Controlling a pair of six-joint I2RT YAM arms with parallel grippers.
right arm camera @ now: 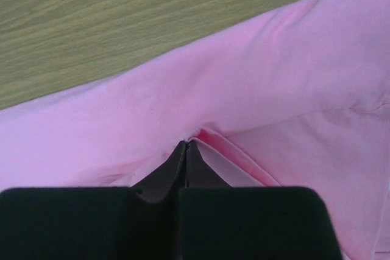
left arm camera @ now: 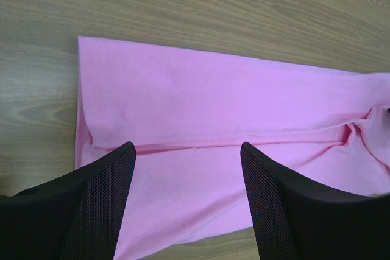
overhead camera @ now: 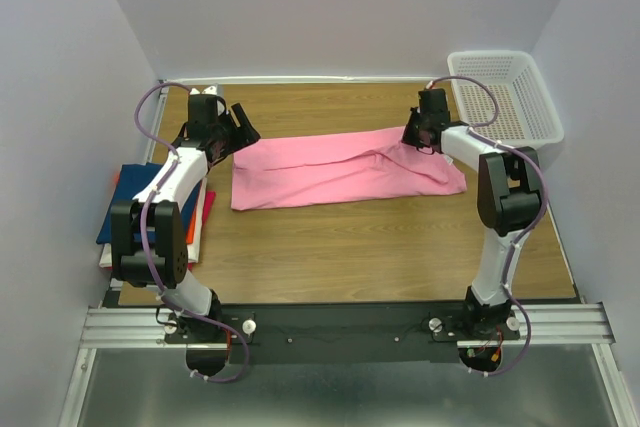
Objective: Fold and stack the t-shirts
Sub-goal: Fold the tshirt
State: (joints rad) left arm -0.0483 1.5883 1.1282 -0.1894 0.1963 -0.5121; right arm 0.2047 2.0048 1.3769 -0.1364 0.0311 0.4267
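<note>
The bright pink t-shirt [overhead camera: 340,169] lies folded into a long band across the middle of the wooden table. My left gripper [overhead camera: 240,132] is open and empty, hovering over the shirt's left end; in the left wrist view [left arm camera: 187,150] the pink cloth [left arm camera: 213,101] shows between its fingers. My right gripper [overhead camera: 412,139] is shut on a fold of the pink shirt near its right end; in the right wrist view [right arm camera: 186,144] the fingertips pinch the cloth [right arm camera: 256,89]. A stack of folded t-shirts [overhead camera: 125,209], dark blue on top with red and orange edges, sits at the left table edge.
A white mesh basket [overhead camera: 505,95] stands at the back right corner. Bare wooden table [overhead camera: 360,252] lies in front of the pink shirt. White walls close in at the back and both sides.
</note>
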